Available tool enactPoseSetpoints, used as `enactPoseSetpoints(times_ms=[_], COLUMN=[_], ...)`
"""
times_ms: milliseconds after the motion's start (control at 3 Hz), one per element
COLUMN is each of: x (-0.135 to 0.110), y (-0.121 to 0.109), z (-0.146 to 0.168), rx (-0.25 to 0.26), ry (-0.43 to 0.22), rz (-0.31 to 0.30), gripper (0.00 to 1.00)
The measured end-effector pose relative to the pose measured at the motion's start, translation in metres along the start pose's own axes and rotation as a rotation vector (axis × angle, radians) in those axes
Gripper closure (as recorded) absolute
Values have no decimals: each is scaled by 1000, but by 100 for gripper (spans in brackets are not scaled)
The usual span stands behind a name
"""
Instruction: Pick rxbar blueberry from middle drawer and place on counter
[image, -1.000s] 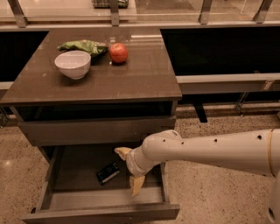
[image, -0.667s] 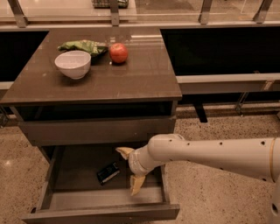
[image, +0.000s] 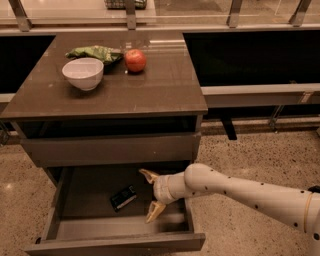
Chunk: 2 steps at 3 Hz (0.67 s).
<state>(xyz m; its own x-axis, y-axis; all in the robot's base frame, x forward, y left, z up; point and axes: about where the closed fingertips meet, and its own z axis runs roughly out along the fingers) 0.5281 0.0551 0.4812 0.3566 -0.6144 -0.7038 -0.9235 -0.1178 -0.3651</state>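
Room to move is what we look at first. The middle drawer (image: 52, 220) is pulled well out, with its dark floor open from above. The closed drawer front (image: 110, 149) just over it overhangs the back part.

Our gripper (image: 151, 193) sits inside the drawer in its right half. Its fingers (image: 155, 211) are spread wide apart and have hold of nothing. The white arm (image: 240, 192) comes in from the right, across the drawer's right side.

The rxbar blueberry (image: 123, 197) lies flat on the drawer floor just left of the gripper, apart from it and turned at a slant. Open floor shows to its left and toward the front lip. It reads as a small dark rectangle with pale markings, and we count one bar.

On the counter (image: 160, 92) we count three things, all toward the back left: one white bowl (image: 83, 73), one red apple (image: 135, 60) and one green snack bag (image: 95, 52). The bag lies behind the bowl and beside the apple. The counter's right half and front edge show open glossy surface.
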Motion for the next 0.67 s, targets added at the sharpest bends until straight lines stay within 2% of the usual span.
enactPoseSetpoints(times_ms=[333, 667], x=[13, 18], y=[-11, -26], z=[22, 45], rx=[9, -4], ry=[-65, -102], rz=[70, 141], gripper=[0, 0])
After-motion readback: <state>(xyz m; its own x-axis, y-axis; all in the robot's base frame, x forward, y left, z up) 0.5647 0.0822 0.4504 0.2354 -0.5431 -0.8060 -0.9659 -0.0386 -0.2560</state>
